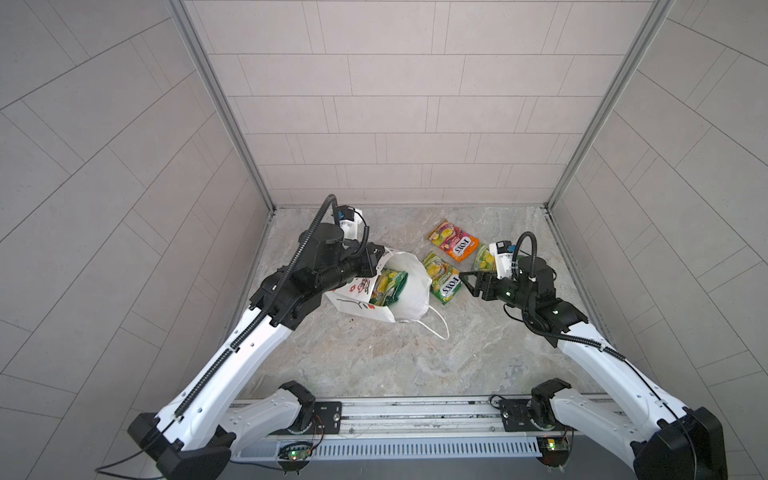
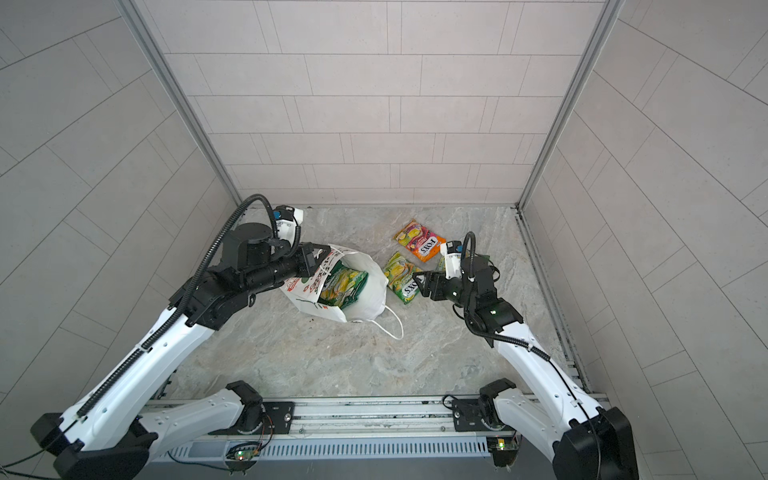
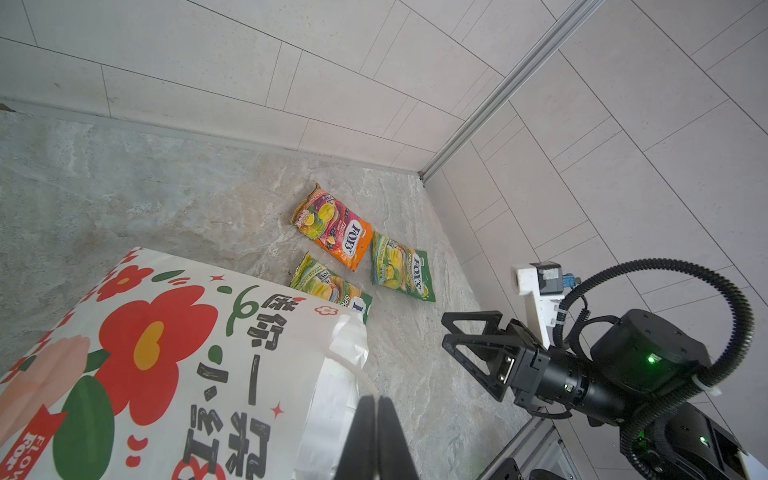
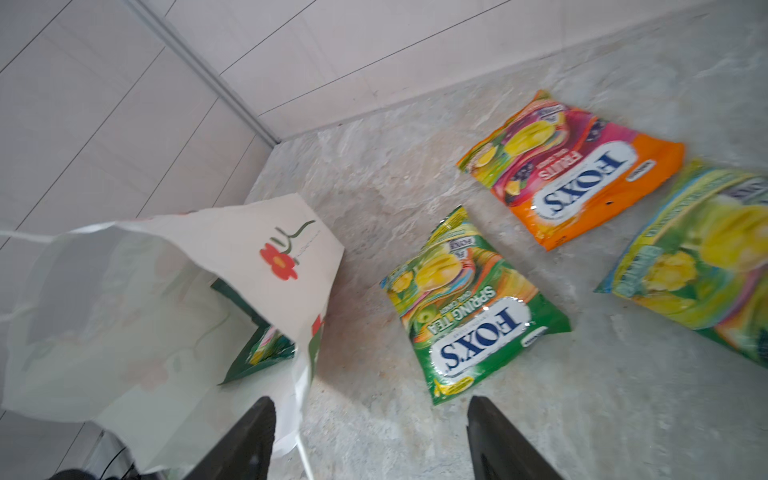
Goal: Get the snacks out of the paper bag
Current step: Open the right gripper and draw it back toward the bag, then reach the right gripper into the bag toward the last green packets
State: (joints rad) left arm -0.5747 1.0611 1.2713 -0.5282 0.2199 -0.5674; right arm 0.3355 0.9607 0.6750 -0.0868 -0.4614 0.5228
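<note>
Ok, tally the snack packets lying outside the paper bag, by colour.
Orange-pink glossy FOX'S packet: 1
Green-yellow glossy FOX'S packets: 2
Total outside the white paper bag: 3
Inside it, green packaging shows, but its count is unclear.

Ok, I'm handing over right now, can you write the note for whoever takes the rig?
Left gripper: shut on the paper bag at its rim, holding the mouth open.
Right gripper: open, empty, beside the green packet by the bag.
Still outside: orange packet, green packet by the bag and green packet by the right arm lie on the table.
To do: these must go in the bag with the green packet there; whether more lie inside I cannot tell.
</note>
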